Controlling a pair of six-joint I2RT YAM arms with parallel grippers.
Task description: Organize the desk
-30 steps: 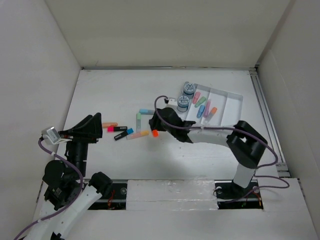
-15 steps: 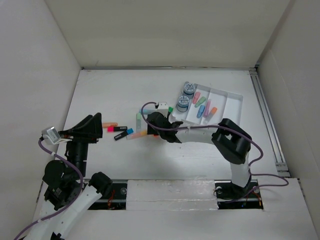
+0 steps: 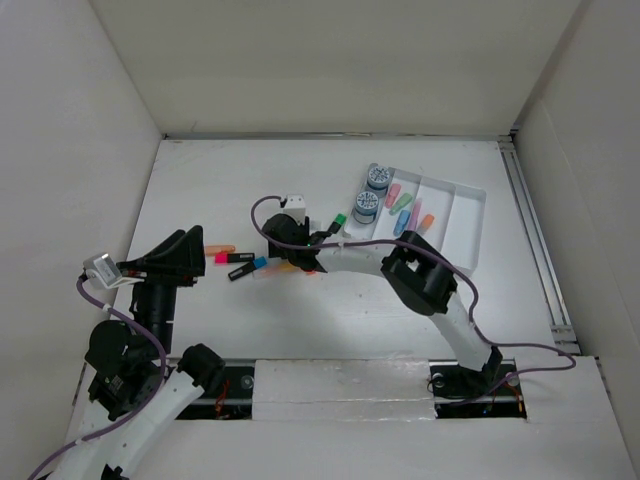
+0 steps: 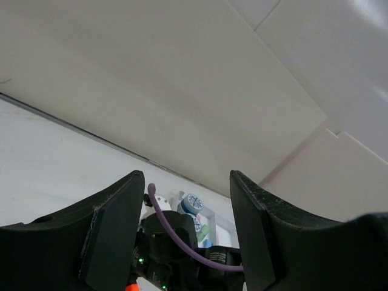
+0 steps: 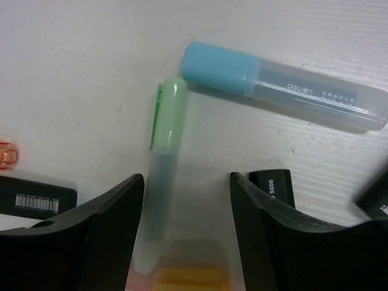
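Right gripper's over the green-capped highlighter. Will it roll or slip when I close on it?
The green-capped highlighter looks rigid and light. Its smooth, round translucent barrel may slip or roll as the open right gripper closes, though the cap's clip ridge should limit rolling.

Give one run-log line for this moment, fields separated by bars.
right jaws: open over green-capped highlighter | left jaws: open, empty | desk: markers loose
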